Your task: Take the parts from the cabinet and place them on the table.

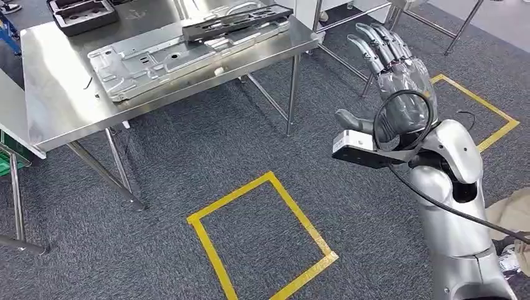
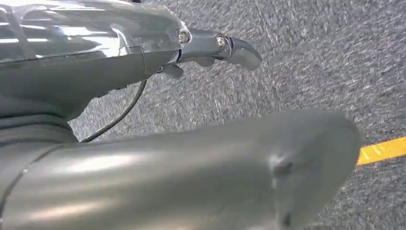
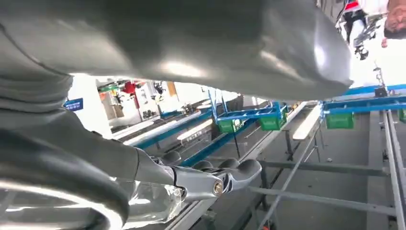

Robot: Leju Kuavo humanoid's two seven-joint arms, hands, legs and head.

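**Right hand raised and empty, parts lying on the steel table**

The right hand (image 1: 394, 81) is lifted above the grey carpet, fingers stretched out and apart, thumb out to the side, with nothing in its grasp. It hangs well apart from the table (image 1: 56, 106), off beyond the right-hand corner.

On that table lies a large pressed sheet-metal panel (image 1: 169, 59), pale silver, flat and long, its face ribbed and stamped with holes and recesses. A narrower black part (image 1: 234, 22), also long and ribbed, rests across the panel's far end. A black moulded tray (image 1: 81, 12) sits at the table's far corner, cut off by the picture's edge.

The table is brushed stainless steel on thin angled legs, its top reflecting light. A yellow tape square (image 1: 262, 237) marks the carpet in front of it; a second yellow outline (image 1: 494, 115) lies behind the raised hand.

The left hand (image 2: 210, 48) shows in its wrist view over the carpet, a smooth grey thumb and shiny metal fingers; they seem to be loosely apart with nothing held, though most of the hand is hidden behind its own cover, so its state is uncertain.

In the right wrist view, blue racking (image 3: 249, 115) carries green bins (image 3: 273, 122).
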